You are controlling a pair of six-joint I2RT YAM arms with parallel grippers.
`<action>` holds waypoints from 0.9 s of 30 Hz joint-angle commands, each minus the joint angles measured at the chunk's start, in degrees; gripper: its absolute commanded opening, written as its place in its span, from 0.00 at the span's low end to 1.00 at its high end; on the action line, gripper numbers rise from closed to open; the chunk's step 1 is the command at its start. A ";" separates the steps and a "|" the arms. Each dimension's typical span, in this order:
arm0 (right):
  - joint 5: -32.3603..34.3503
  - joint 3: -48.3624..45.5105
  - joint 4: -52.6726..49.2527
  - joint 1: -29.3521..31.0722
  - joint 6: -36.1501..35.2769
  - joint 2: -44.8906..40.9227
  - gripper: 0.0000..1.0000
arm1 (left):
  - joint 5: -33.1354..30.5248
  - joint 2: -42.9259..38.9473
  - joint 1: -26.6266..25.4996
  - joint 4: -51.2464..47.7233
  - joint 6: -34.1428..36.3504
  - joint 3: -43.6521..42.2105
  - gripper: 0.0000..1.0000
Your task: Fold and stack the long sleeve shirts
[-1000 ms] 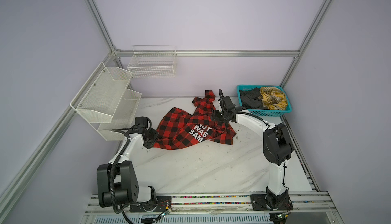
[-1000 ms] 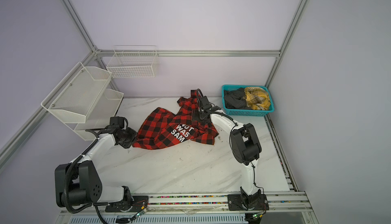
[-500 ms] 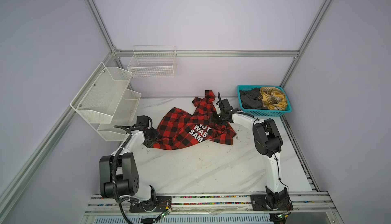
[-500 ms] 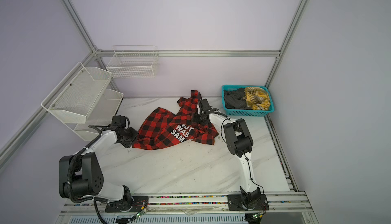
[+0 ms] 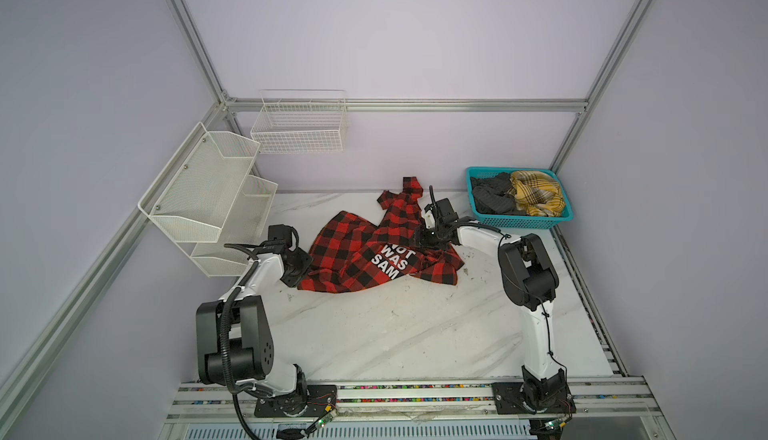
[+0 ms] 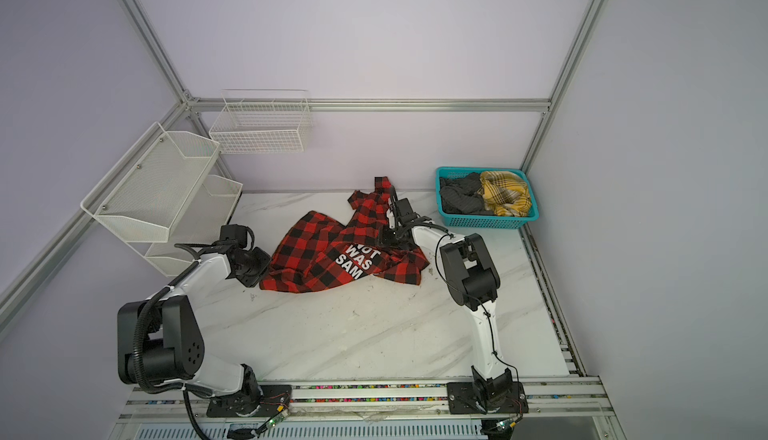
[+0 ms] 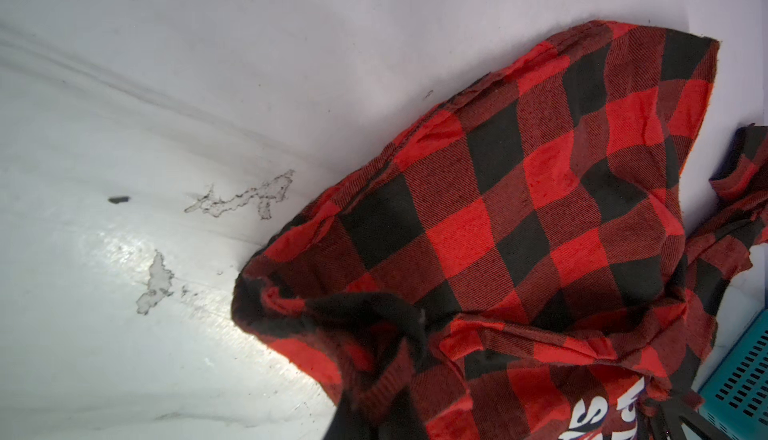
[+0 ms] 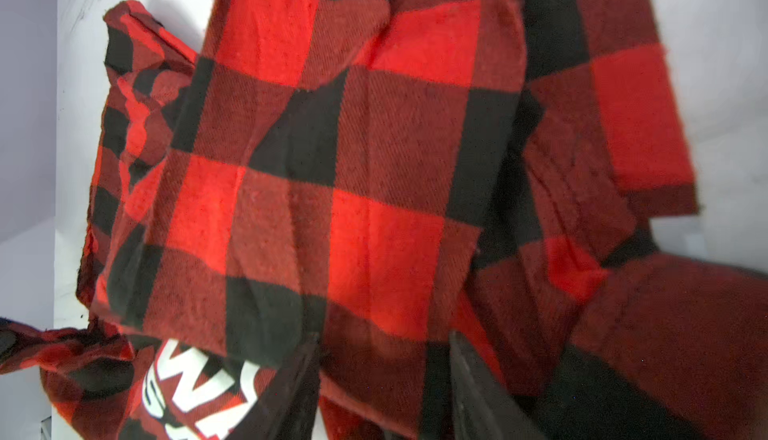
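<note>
The red-and-black check shirt [image 5: 353,251] lies crumpled on the tabletop [image 5: 395,326] with its white letters [image 5: 395,260] up, just where it lay a second ago. The left claw [image 5: 301,278] is clamped shut on the shirt's left hem and has barely shifted. The right claw [image 5: 428,238] has sunk onto the cloth beside the letters, and its elbow has swung inward. Its fingers [image 8: 299,380] stand part-open astride a fold. The grey shirt [image 5: 492,197] and the yellow plaid shirt [image 5: 536,193] lie in the teal basket [image 5: 523,223].

red-black check shirt [image 5: 357,251]: crumpled on table [image 5: 374,334] | grey shirt [image 5: 492,197], yellow plaid shirt [image 5: 536,193]: bunched in basket [image 5: 523,223]
</note>
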 commanded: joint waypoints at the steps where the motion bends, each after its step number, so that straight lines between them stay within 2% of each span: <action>1: 0.17 -2.26 1.07 0.12 0.68 -2.56 0.57 | -0.09 -0.56 1.21 1.07 1.49 4.46 0.00; 4: 0.08 -2.52 1.12 0.11 0.72 -2.29 0.57 | 0.33 -0.42 1.57 1.02 1.67 4.53 0.00; 7: 0.05 -1.60 1.60 0.12 1.03 -1.93 0.50 | 0.70 -0.09 1.66 1.08 1.58 4.47 0.00; 16: 0.83 6.08 -1.32 0.13 -0.63 1.15 0.00 | -1.81 1.00 1.66 1.42 2.49 4.56 0.00; 21: 0.51 12.97 -1.27 -0.39 -1.02 0.30 0.00 | -3.34 4.51 1.66 2.13 2.47 10.01 0.00; 24: 0.48 19.89 -0.93 -1.47 -0.08 -0.34 0.00 | -3.43 6.66 1.64 1.97 0.01 17.66 0.00; 27: 1.51 30.32 -1.12 -2.88 1.38 -1.46 0.00 | -4.30 8.34 1.66 1.61 -2.94 28.79 0.00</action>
